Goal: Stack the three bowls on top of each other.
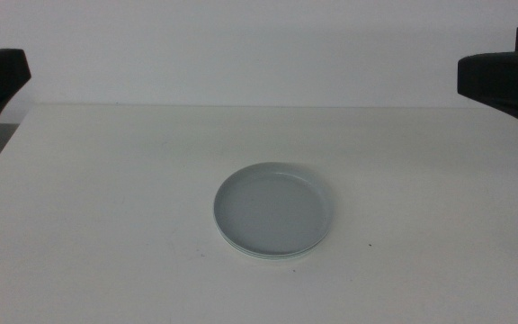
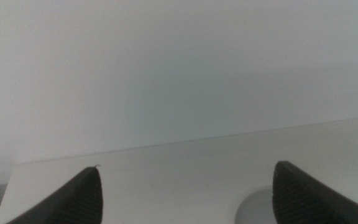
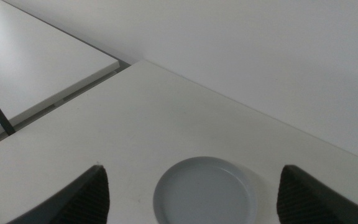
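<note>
Your bowls (image 1: 273,211) already sit nested in one stack at mid-table — grey on top, pale rims just showing beneath. Both pincers hang well back from it, left (image 2: 185,198) and right (image 3: 194,198) spread wide, empty. Stacking looks finished — nothing left but staying clear.

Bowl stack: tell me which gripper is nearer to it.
Right, slightly. The right gripper waits beyond the stack to its right; the left gripper waits beyond it to the left, a bit farther off.
</note>
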Robot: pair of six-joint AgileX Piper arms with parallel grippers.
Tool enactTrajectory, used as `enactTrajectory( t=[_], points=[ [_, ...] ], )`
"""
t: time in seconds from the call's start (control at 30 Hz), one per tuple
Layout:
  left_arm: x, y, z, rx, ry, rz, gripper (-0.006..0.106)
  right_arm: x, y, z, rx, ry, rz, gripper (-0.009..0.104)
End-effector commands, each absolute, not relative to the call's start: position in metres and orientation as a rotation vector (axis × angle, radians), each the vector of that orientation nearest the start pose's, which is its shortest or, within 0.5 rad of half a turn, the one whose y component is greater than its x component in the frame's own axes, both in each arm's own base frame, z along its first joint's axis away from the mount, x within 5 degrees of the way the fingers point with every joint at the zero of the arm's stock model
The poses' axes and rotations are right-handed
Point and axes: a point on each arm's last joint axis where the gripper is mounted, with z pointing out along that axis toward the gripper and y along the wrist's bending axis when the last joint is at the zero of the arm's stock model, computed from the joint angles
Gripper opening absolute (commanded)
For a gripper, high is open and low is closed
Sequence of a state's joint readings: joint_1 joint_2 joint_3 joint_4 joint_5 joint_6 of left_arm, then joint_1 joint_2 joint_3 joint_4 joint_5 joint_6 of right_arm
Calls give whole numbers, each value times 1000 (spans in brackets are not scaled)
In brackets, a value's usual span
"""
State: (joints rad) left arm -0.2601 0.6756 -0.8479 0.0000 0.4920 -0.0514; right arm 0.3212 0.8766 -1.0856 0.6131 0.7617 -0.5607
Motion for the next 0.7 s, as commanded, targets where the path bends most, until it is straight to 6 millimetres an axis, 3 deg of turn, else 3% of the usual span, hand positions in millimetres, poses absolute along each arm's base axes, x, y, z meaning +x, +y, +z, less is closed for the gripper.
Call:
enactTrajectory(
  t=[0.0, 0.13, 0.43, 0.53, 0.67],
  points=[
    [124, -33, 396, 178, 1783, -227, 94, 141, 84, 427, -655, 1821, 537, 91],
    [124, -33, 396, 178, 1785, -227, 94, 148, 81, 424, -618, 1792, 477, 91],
    [124, -33, 396, 178, 1785, -227, 94, 157, 65, 408, -625, 1705, 157, 91],
    [124, -33, 396, 178, 1785, -227, 94, 156, 53, 398, -578, 1692, 76, 91],
    [124, -33, 396, 178, 1785, -227, 94, 150, 23, 373, -372, 1699, -49, 91]
  ],
)
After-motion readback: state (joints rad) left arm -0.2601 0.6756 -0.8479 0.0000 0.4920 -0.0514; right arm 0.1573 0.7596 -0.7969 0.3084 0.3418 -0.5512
